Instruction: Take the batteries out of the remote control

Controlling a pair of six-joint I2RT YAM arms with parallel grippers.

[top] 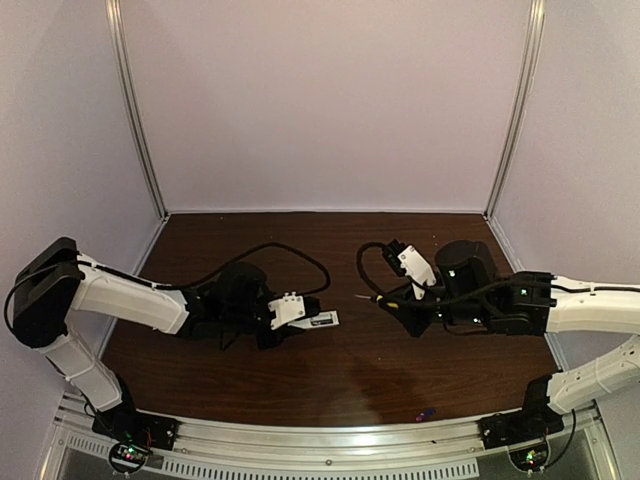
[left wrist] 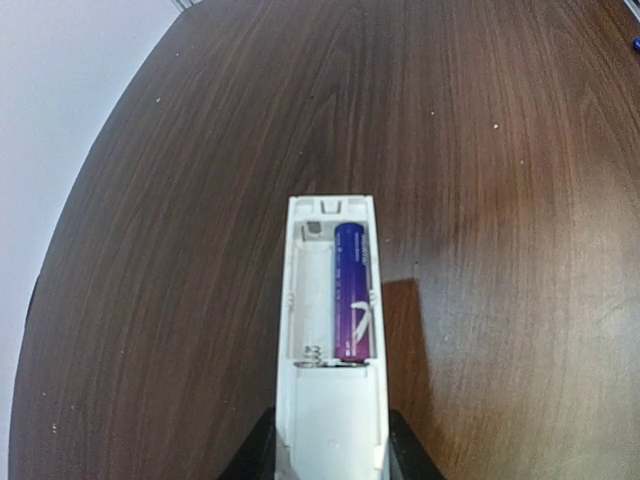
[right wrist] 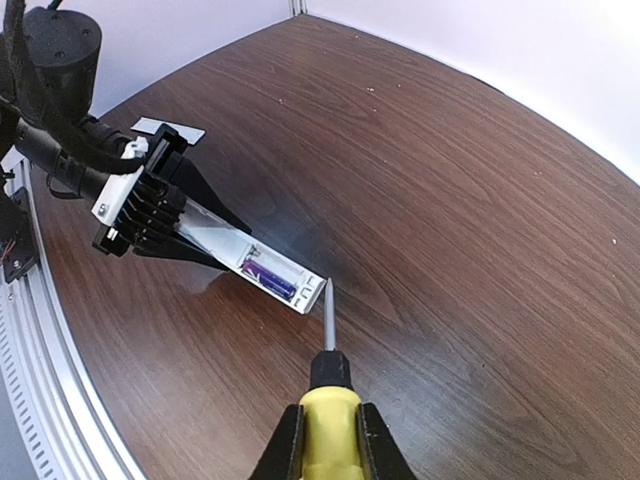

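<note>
My left gripper [top: 292, 314] is shut on the white remote control [top: 320, 320], holding it by its near end just above the table. In the left wrist view the remote [left wrist: 330, 420] lies open side up. One blue-purple battery [left wrist: 352, 295] sits in the right slot. The left slot is empty, with its spring [left wrist: 312, 352] bare. My right gripper [right wrist: 330, 440] is shut on the yellow-handled screwdriver [right wrist: 330, 425]. Its tip is just off the remote's far end [right wrist: 310, 292], where the battery [right wrist: 268, 277] also shows. A small blue-red cell [top: 425, 412] lies loose near the front edge.
A thin flat pale strip [right wrist: 168, 128] lies on the table behind my left arm. A metal rail [top: 330, 450] runs along the near edge. White walls close the back and both sides of the dark wood table [top: 330, 250].
</note>
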